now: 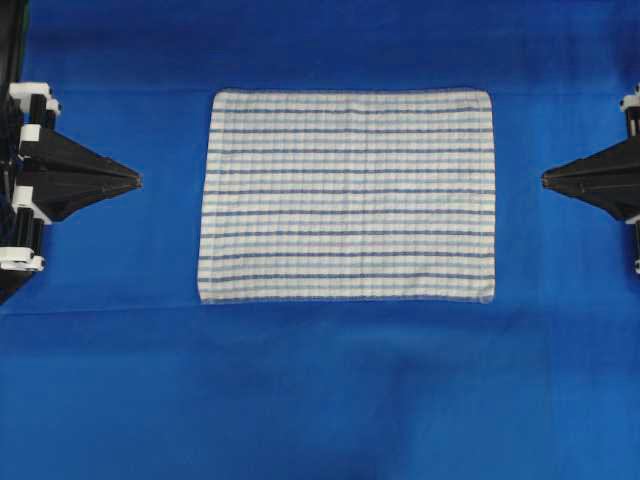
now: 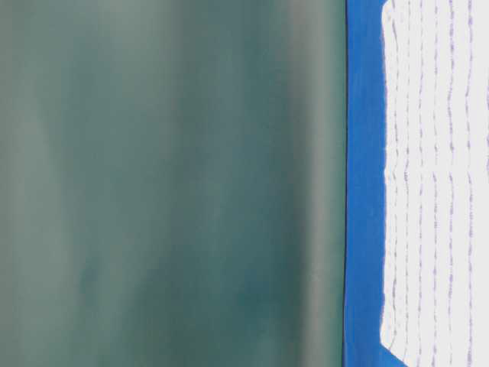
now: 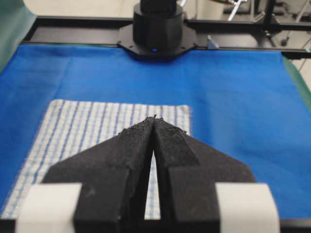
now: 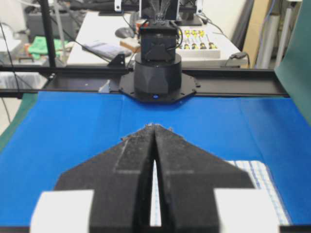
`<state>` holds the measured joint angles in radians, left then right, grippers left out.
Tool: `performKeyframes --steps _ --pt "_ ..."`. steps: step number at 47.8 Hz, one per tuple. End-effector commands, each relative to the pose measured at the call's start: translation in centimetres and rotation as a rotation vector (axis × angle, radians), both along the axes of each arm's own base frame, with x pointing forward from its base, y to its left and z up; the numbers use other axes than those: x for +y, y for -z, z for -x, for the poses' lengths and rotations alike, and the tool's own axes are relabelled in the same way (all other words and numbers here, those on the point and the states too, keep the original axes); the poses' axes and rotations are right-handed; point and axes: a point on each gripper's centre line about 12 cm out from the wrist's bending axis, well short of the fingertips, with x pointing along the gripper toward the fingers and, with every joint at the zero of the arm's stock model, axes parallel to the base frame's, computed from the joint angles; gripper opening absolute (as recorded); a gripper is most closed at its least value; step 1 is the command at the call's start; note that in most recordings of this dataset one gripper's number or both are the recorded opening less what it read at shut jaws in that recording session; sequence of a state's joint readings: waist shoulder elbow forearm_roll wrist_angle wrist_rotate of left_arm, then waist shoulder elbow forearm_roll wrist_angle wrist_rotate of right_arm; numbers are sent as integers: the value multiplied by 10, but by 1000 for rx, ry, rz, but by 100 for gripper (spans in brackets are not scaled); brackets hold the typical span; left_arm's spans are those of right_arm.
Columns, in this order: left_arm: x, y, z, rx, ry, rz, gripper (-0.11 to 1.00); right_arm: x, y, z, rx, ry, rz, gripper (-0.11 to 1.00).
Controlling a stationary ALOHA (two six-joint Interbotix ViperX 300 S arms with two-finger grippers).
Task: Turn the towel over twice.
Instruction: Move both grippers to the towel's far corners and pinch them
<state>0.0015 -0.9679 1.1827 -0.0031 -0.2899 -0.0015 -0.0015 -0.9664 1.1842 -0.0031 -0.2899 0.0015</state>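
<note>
The towel (image 1: 347, 195) is a white cloth with thin blue stripes, spread flat in the middle of the blue table cover; it also shows as the towel (image 2: 435, 183), the towel (image 3: 97, 131) and the towel (image 4: 265, 179). My left gripper (image 1: 138, 180) sits left of the towel's left edge, apart from it, shut with its tips together and nothing between them. In its wrist view the left gripper (image 3: 154, 118) points over the cloth. My right gripper (image 1: 545, 179) sits right of the towel's right edge, also shut and empty; its tips meet at the right gripper (image 4: 154, 126).
The plain blue cloth (image 1: 320, 400) covers the whole table. Each arm's black base stands opposite the other arm, base (image 3: 158, 29) and base (image 4: 157, 73), on a black frame rail. A green backdrop (image 2: 168, 183) stands behind the table. A workbench with tools (image 4: 199, 41) lies beyond.
</note>
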Motion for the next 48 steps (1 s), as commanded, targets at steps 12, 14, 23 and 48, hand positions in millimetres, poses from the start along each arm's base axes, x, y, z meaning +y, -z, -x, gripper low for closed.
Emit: performKeyframes --steps 12,14,23,48 --pt "19 -2 -4 20 -96 -36 0 -22 -6 -7 54 108 0 0" --pt "25 1 -5 35 -126 -43 0 -27 -3 -8 67 131 -6 0" --pt "46 19 -15 116 -217 -37 0 -54 17 -12 158 252 -49 0" --pt "110 89 -44 336 -422 21 85 -119 97 -30 477 478 -155 56"
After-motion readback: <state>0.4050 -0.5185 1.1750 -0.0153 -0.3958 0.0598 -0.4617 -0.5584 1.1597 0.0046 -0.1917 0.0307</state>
